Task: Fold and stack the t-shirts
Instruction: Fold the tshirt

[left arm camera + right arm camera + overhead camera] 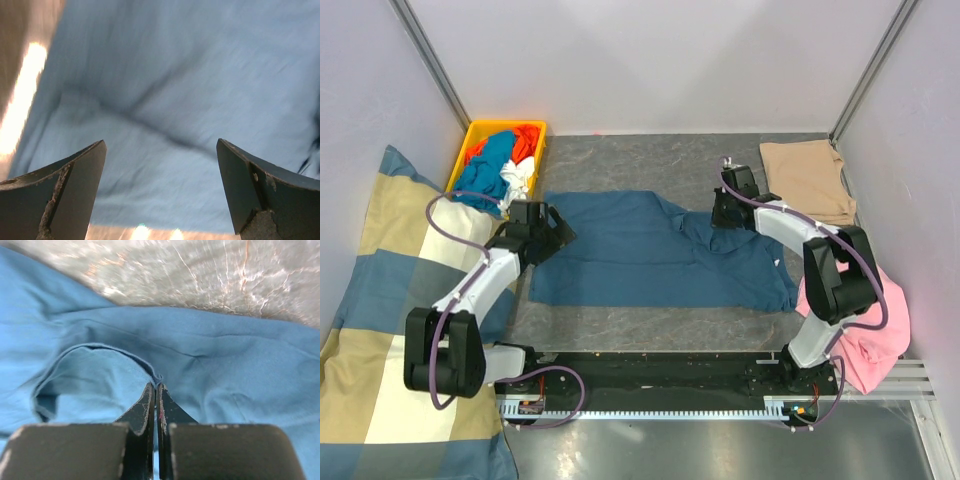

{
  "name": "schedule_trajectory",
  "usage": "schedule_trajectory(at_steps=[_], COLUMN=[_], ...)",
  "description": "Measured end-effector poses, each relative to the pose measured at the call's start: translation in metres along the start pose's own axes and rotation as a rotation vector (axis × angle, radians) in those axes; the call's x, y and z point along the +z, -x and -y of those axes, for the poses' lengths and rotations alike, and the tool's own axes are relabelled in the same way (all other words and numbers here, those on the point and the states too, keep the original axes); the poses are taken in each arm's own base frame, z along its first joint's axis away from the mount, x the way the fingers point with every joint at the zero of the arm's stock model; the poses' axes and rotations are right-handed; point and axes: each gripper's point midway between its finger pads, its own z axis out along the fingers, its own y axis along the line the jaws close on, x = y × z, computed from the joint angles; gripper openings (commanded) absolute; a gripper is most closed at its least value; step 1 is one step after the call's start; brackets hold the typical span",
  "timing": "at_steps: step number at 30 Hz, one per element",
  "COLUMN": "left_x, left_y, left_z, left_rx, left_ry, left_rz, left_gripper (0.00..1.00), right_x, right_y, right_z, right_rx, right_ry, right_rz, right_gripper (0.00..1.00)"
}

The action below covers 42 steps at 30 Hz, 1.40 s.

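Cloth of one dark teal-blue t-shirt (650, 255) covers the middle of the grey worktop (650, 160). It is spread out nearly flat, with its long side running from left to right. Near its right end I see some folds and creases.

My right tool (156, 387) is down on that right end, at the far edge of the shirt. In the right wrist view its jaws are pressed together. A small ridge of the blue cloth, beside a curved hem, is pinched at their tips.

My left tool (560, 232) is over the left end of the same shirt. Its fingers (65, 195) stand wide apart and there is nothing between them. The left wrist view is blurred, so I cannot tell if the tips touch the cloth.

A tan t-shirt (807, 180) lies folded in the far right corner, well apart from the blue one. A pink garment (870, 335) lies crumpled at the right edge, beside the base of the right arm. A yellow bin (480, 135) with more clothes in it stands at the far left. A big checked cushion (380, 300) lies along the left side.
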Motion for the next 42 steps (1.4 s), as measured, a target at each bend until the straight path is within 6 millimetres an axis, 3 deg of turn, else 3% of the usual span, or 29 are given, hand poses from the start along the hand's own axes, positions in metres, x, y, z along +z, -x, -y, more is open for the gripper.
schedule_trajectory(at_steps=[6,11,18,24,35,42], left_x=[0.008,0.031,0.085,0.117,0.129,0.134], left_y=[0.07,0.102,0.114,0.125,0.156,0.176], left_z=[0.036,0.036,0.018,0.021,0.043,0.041], left_rx=[0.029,0.059,0.13,0.201,0.33,0.334], left_ry=[0.006,0.088,0.23,0.251,0.275,0.359], left_rz=[0.127,0.18,0.165,0.17,0.268,0.311], left_gripper=[0.89,0.84,0.79,0.77,0.77,0.76], right_x=[-0.025,-0.024,-0.024,-0.024,-0.019,-0.017], right_y=[0.013,0.002,-0.004,-0.004,-0.013,-0.017], right_z=[-0.008,-0.005,-0.002,-0.002,-0.005,-0.004], right_rx=[0.003,0.002,0.002,0.001,-0.001,-0.006], right_ry=[0.044,0.042,0.036,0.036,0.057,0.059], right_rz=[0.056,0.035,0.018,0.018,-0.016,-0.028], right_gripper=[0.01,0.01,0.01,0.01,0.0,0.01])
